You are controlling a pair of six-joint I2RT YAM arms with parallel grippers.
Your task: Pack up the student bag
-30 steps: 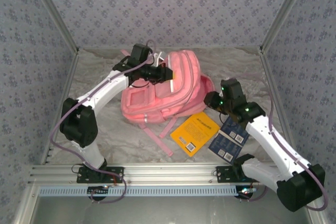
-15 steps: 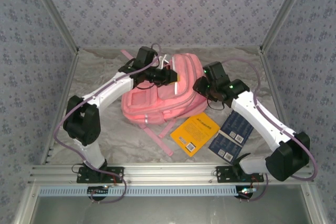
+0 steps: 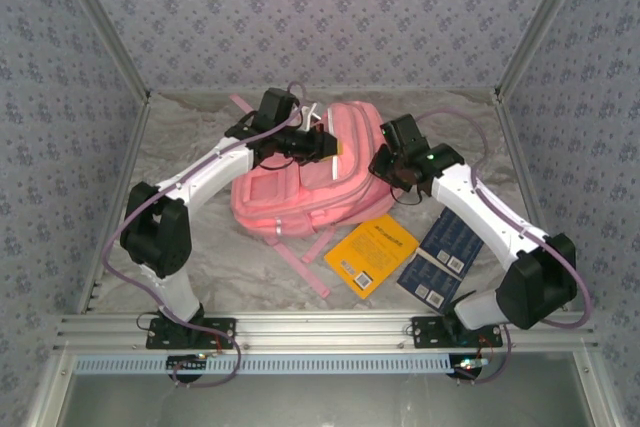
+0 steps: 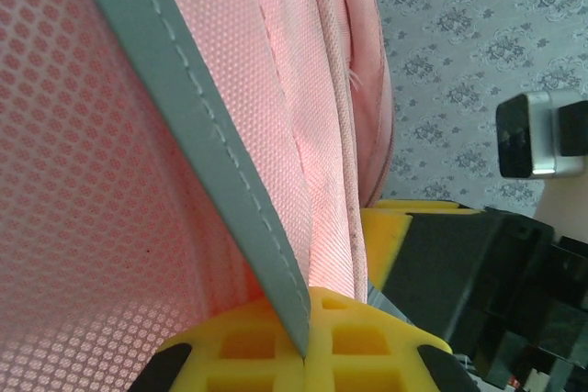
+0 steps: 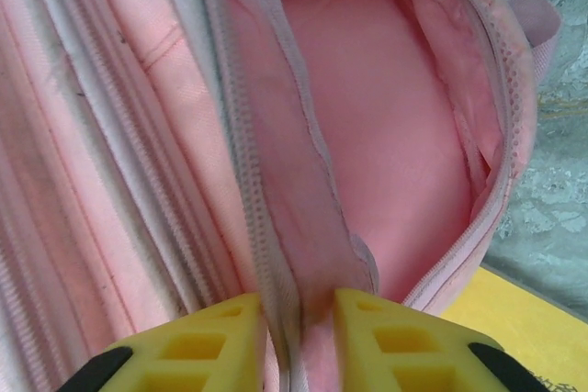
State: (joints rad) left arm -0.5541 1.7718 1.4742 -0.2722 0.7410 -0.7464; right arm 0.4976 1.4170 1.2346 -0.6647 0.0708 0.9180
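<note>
Pinching pink backpack point(image 3: 270, 197), lying on desk point(image 3: 230, 267) just behind yellow book point(image 3: 371, 252), with left jaws clamped on grey-trimmed fabric and right jaws narrowed on zip edge of open compartment.

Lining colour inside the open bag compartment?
Plain pink lining, like the student bag outside; clearest in right wrist view.

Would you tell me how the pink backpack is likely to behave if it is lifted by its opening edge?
Probably floppy: the pink backpack creases where the right gripper pinches its zip edge. Likely light for its size, since the open compartment looks empty. It would probably sag rather than hold shape, lying slumped on the table.
</note>
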